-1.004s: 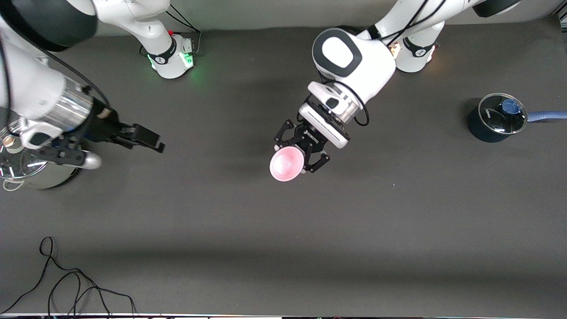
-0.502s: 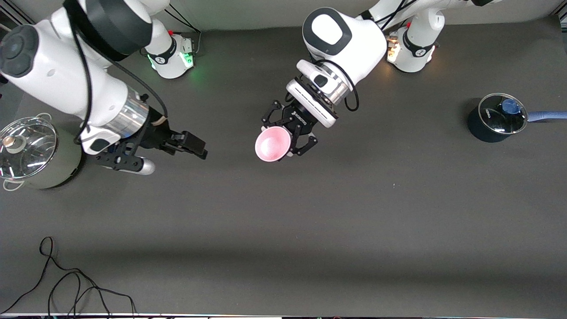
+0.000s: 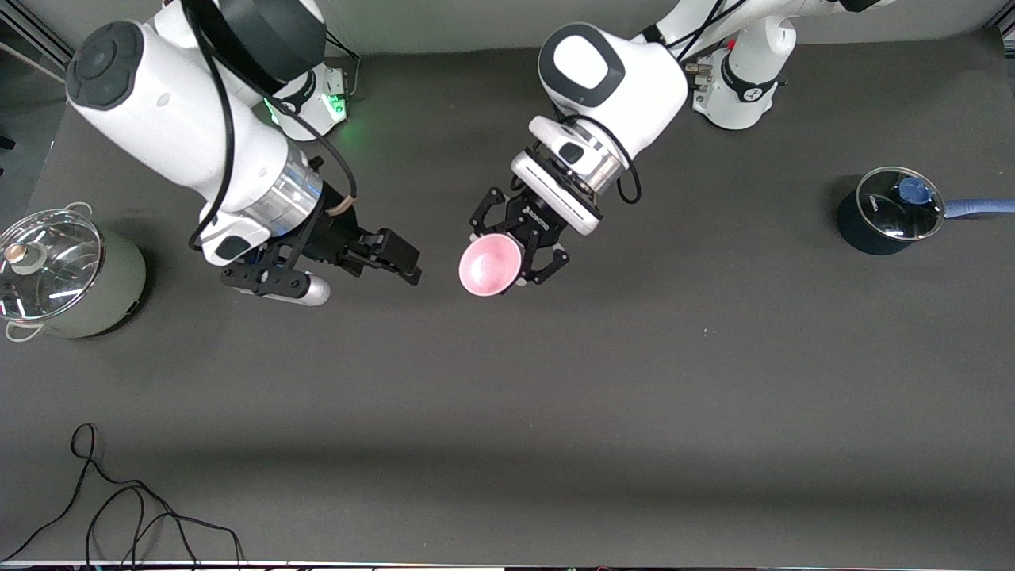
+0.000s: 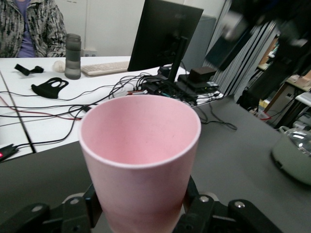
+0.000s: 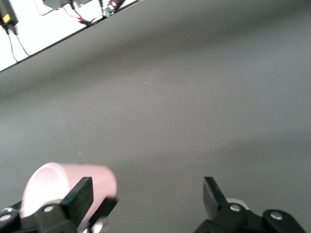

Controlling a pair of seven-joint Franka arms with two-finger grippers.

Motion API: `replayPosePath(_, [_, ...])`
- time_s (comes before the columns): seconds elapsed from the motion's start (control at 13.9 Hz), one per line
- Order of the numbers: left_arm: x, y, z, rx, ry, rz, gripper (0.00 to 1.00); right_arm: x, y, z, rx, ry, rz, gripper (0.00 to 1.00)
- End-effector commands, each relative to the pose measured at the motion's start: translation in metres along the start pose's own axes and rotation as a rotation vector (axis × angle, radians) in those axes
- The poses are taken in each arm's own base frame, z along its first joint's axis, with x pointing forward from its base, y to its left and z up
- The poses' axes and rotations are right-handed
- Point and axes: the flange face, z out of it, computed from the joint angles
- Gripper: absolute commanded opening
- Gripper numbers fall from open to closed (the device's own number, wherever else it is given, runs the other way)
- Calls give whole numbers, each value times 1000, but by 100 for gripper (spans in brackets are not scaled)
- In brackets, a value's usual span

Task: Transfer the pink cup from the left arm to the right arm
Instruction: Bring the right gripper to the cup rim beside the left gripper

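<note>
The pink cup (image 3: 490,266) is held in the air over the middle of the table by my left gripper (image 3: 515,252), whose black linkage fingers are shut on its lower body. The cup's open mouth tilts toward the right arm's end. In the left wrist view the cup (image 4: 141,150) fills the middle, with the left gripper (image 4: 141,216) clamped round its base. My right gripper (image 3: 403,260) is open and empty, in the air beside the cup with a small gap. In the right wrist view the right gripper (image 5: 146,196) has its fingers wide apart, and the cup (image 5: 53,187) shows past one finger.
A pale green pot with a glass lid (image 3: 67,274) stands at the right arm's end of the table. A dark blue saucepan with a glass lid (image 3: 888,210) stands at the left arm's end. A black cable (image 3: 119,507) lies near the front edge.
The right arm has swung from over the green pot toward the middle, bringing its open gripper close to the cup. The left gripper has moved the cup a little toward the right arm.
</note>
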Motion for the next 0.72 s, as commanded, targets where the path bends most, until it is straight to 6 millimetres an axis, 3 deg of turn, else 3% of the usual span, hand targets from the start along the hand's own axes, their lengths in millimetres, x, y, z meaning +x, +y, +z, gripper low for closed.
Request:
replayPosePath(0.0, [-13,5,9,58,-14,64,36,-10,-26,1,29,-1,-16,100])
replayPosePath(0.22, [-10,5,12,70,-3,75,36,-22,-42,15,12,3,-54,100])
replayPosePath(0.43, [-2,7,6,72,12,59,36,-29,-54,63,-77,29,-114,100])
replayPosePath(0.65, [2,8,2,73,20,43,37,-21,-55,87,-77,42,-112,100])
